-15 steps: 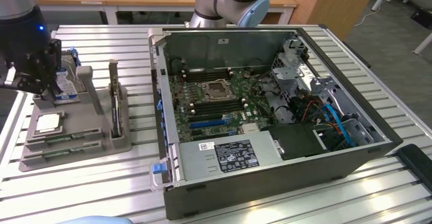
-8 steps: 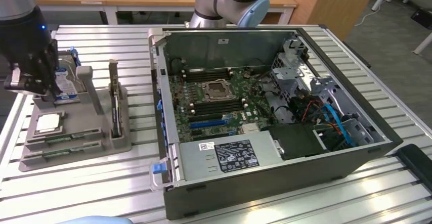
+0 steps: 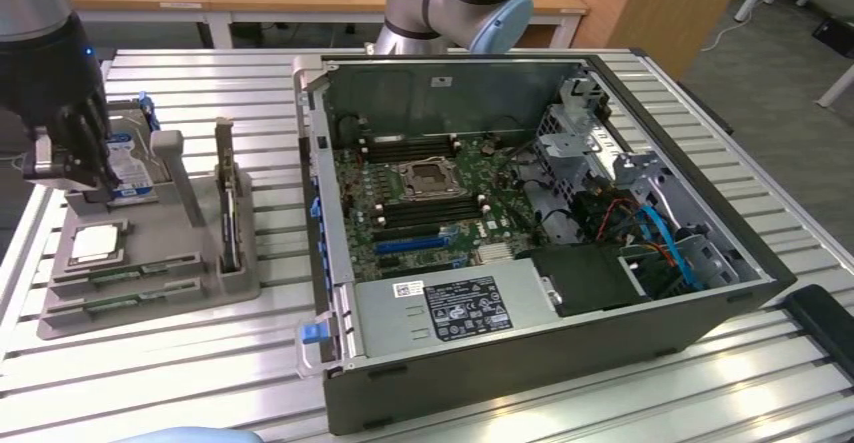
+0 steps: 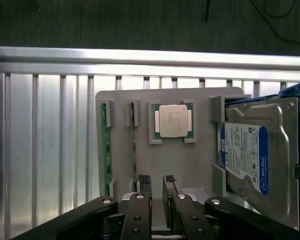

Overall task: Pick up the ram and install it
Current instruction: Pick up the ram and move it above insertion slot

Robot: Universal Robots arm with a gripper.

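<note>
The ram (image 3: pixel 130 271) is not yet lifted: it sits on edge in its slot of the grey fixture (image 3: pixel 160 313), with its twin (image 3: pixel 127 299) just beside it. In the exterior view the slatted tabletop (image 3: pixel 200 383) carries the open computer case (image 3: pixel 534 373), and the fixture lies at nine o'clock of that case. The hard drive (image 4: pixel 250 155) stands at twelve o'clock of the CPU (image 4: pixel 172 122), which lies between it and the two sticks. My claw (image 4: pixel 155 181) hangs over the fixture, its fingers partly apart with nothing between them.

My worry is alignment. In the wrist view the gap seems to sit over the bare strip between the ram and the CPU, not astride the stick. A straight descent could therefore land a finger (image 4: pixel 142 182) on the board's top edge or on a slot post. The gap is also narrow. I judge that a slight twist would tip the thin board, and a skewed grip would foul the motherboard (image 3: pixel 427 203) slots.
</note>
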